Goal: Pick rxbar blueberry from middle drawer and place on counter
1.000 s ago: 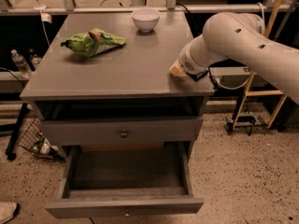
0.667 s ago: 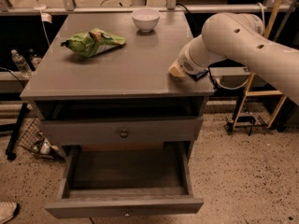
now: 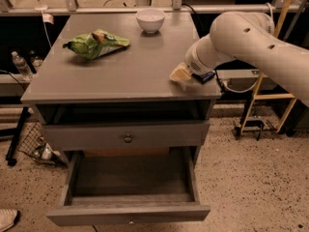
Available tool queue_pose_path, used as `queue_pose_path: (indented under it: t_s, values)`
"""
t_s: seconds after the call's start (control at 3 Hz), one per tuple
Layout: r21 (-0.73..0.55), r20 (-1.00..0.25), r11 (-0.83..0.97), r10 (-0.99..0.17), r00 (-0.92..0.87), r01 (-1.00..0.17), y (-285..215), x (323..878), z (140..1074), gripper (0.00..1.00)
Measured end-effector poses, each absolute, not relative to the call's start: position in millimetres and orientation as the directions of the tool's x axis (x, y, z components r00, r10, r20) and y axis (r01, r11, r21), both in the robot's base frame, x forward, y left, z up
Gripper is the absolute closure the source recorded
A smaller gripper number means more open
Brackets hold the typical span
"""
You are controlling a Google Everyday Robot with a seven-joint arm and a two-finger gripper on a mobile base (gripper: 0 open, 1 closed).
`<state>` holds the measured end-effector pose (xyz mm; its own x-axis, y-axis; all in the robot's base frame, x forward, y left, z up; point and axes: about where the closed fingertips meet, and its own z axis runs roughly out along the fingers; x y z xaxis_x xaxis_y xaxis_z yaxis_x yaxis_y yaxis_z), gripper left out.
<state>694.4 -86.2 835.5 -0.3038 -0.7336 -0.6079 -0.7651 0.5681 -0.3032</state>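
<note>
The middle drawer (image 3: 129,211) is pulled out at the bottom of the cabinet, and its dark inner floor shows nothing lying on it. My gripper (image 3: 181,75) rests low over the right front part of the counter (image 3: 120,74), its cream tip touching or almost touching the top. A small dark flat thing (image 3: 206,76) shows just under the wrist at the counter's right edge. It may be the rxbar blueberry, but I cannot tell. The white arm reaches in from the right.
A green snack bag (image 3: 95,43) lies on the counter's back left and a white bowl (image 3: 150,20) stands at the back middle. A shut drawer with a round knob (image 3: 128,138) sits above the open one. A wooden rack (image 3: 270,95) stands on the right.
</note>
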Motion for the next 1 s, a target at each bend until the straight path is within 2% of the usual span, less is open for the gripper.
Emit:
queue_pose_path:
  t_s: [0.33,1.0]
  values:
    - [-0.305,-0.609,0.568,-0.733,-0.302,-0.765,-86,695,837,0.00]
    - [-0.458,-0.666,0.648,-0.703,-0.247,-0.609,-154,708,949,0.00]
